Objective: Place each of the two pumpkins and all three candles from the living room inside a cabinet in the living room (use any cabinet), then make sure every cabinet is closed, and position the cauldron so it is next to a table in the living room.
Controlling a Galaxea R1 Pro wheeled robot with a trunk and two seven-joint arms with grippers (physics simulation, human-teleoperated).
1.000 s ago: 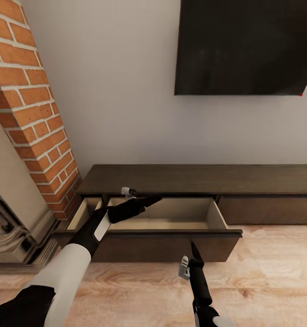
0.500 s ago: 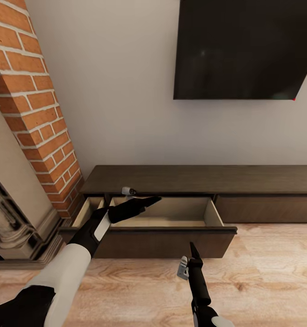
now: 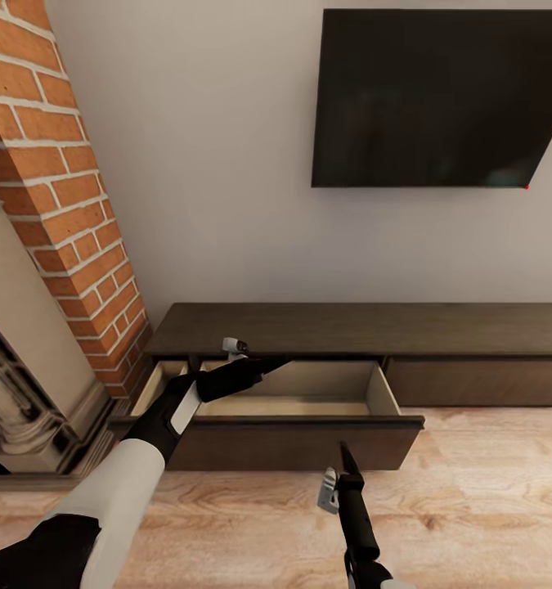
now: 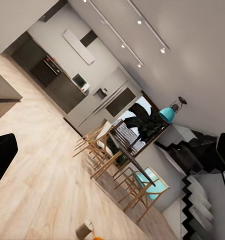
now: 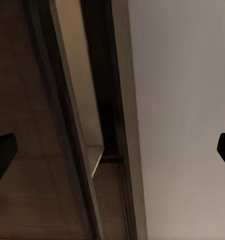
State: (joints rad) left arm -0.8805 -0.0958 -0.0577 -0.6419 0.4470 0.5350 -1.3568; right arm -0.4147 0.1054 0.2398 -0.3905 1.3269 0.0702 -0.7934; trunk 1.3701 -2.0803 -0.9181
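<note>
One drawer (image 3: 292,393) of the long dark-brown cabinet (image 3: 365,327) in front of you stands pulled out, at the cabinet's left end beside the brick chimney (image 3: 55,204), and the pale beige floor of it that you can see holds nothing. Your left gripper (image 3: 280,360) reaches over the drawer's back edge, just under the cabinet top; in the left wrist view its dark fingertips (image 4: 2,155) sit at opposite sides with open room between them, so the claw is spread wide and has hold of nothing. Your right gripper (image 3: 345,451) points up at the drawer's front panel from above the wood floor (image 3: 472,507); its fingertips (image 5: 2,152) likewise stand far apart with only the drawer's edge and the wall between them, open and empty. A black screen (image 3: 431,98) hangs on the wall above the cabinet.
</note>
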